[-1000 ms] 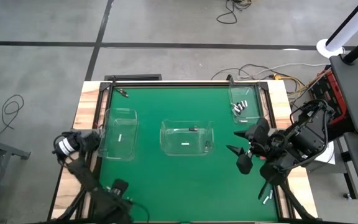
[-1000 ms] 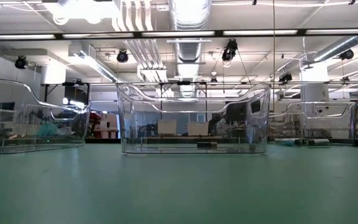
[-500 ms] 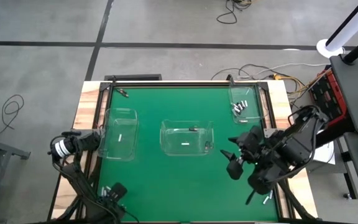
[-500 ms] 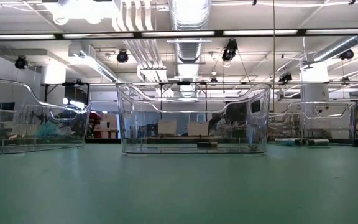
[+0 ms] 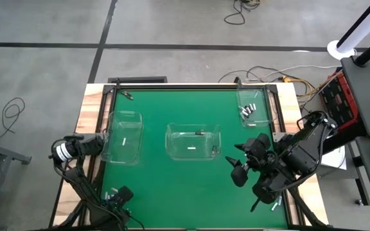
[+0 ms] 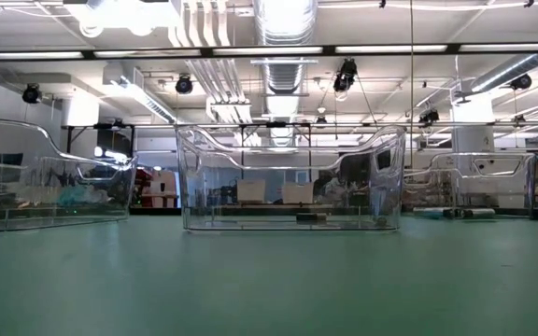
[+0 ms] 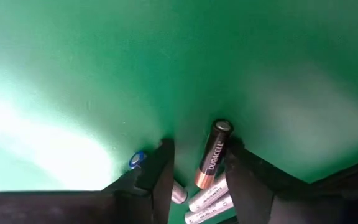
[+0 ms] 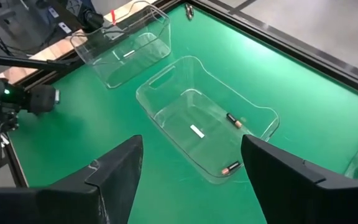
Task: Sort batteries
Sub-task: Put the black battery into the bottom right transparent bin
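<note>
One battery [image 7: 212,154] lies between the left tool's [image 7: 197,163] spread fingers

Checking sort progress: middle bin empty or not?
Not empty. Middle bin holds two batteries, seen from the right wrist.

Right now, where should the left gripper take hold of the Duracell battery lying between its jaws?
Across the middle of its barrel. The Duracell battery lies flat on the green mat, lengthwise between the left gripper's open jaws, so coming straight down and closing on its long round sides probably works; neighbouring batteries crowd one end.
</note>
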Action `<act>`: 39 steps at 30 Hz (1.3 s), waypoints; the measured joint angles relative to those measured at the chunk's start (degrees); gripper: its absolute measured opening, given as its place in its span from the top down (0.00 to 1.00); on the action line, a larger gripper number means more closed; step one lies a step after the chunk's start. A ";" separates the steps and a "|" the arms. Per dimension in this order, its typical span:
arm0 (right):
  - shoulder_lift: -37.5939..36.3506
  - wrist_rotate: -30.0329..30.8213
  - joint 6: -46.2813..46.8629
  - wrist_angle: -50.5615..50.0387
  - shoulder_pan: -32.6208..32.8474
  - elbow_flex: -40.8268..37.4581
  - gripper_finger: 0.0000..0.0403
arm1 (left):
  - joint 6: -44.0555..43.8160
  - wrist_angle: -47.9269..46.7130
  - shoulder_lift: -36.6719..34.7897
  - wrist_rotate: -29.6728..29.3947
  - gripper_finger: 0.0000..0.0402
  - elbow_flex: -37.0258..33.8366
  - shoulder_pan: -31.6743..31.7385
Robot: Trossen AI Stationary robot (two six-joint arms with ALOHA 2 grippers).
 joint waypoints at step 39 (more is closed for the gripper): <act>-7.15 -5.11 -11.78 0.00 0.17 0.11 0.39 | -23.44 -9.03 0.17 -17.56 0.98 31.43 14.60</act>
